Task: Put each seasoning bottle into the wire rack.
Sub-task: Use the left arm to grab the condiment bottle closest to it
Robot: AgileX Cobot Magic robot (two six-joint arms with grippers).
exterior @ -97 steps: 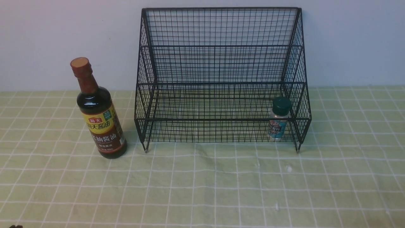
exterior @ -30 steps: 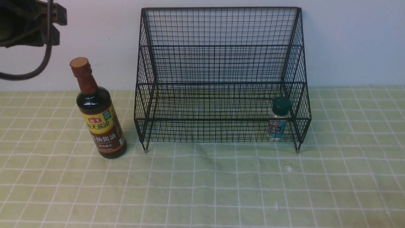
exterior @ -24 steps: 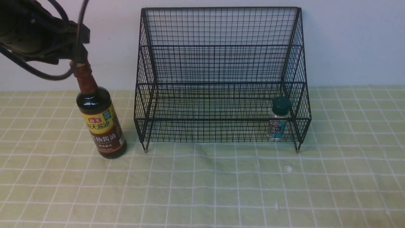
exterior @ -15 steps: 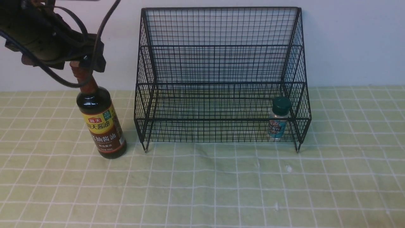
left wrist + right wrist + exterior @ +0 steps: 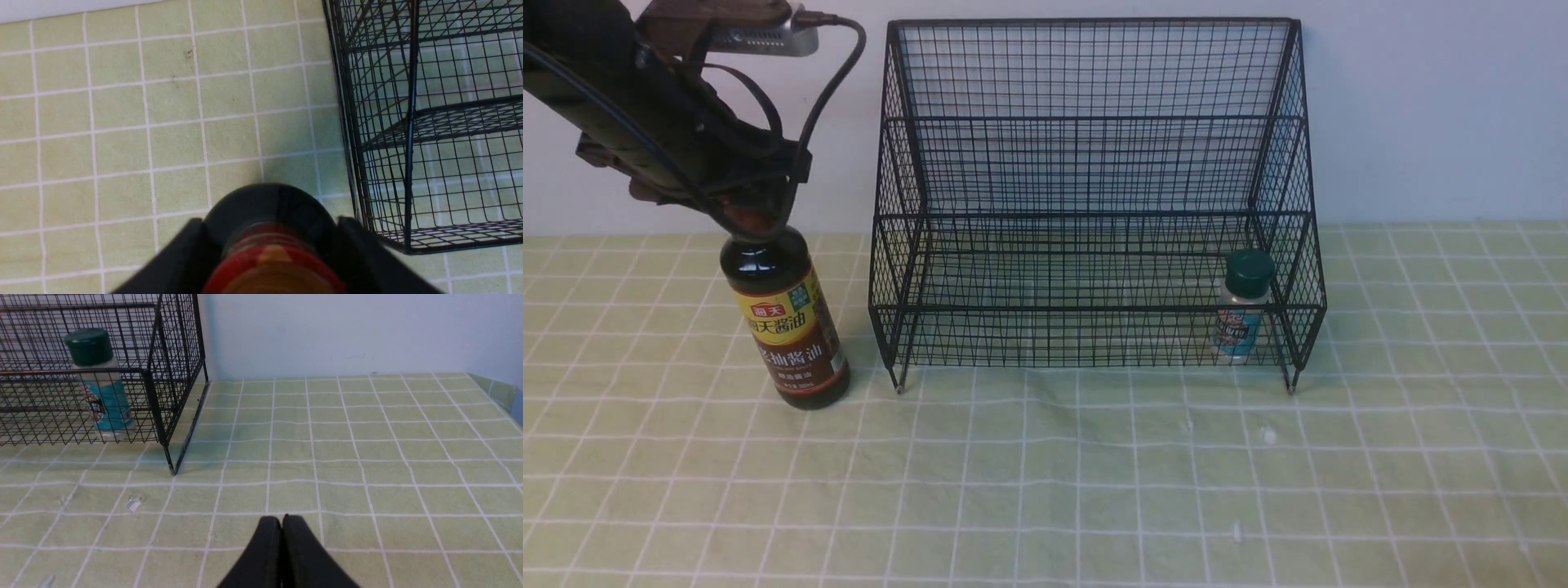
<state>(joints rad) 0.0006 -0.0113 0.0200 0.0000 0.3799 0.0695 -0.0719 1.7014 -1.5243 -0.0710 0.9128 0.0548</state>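
Left of centre in the front view: soy-sauce bottle (image 5: pixel 786 327) upright on the green checked tablecloth (image 5: pixel 1094 474). Long axis near vertical, base on the cloth, neck end up and leaning a touch toward the upper left of the frame, yellow-and-brown label turned to the camera. Outside the wire rack (image 5: pixel 1094 163), just beside its left wall, not touching it.

Upper left of the same frame: left gripper (image 5: pixel 754 211) reaching down and pinching the bottle at the neck, brown cap hidden behind it, black cable (image 5: pixel 837 73) looping over the arm. Bottom edge of the left wrist view: black fingers (image 5: pixel 184 253) set against either side of the reddish-brown cap, dark shoulder of the bottle just past it, corner of the rack at right.

Centre of the front view: rack against the pale wall (image 5: pixel 1421 106), two stepped tiers, tall mesh back, short legs on the cloth. Lower right corner of the rack: small shaker (image 5: pixel 1241 314) upright on the bottom tier, long axis vertical, dark green cap up, blue label facing forward through the mesh, close to the right wall. Upper left of the right wrist view: same shaker behind the mesh, near the corner post.

Bottom centre of the right wrist view: right gripper (image 5: pixel 282 522) pressed together, tips touching, low over bare cloth, well apart from the rack.
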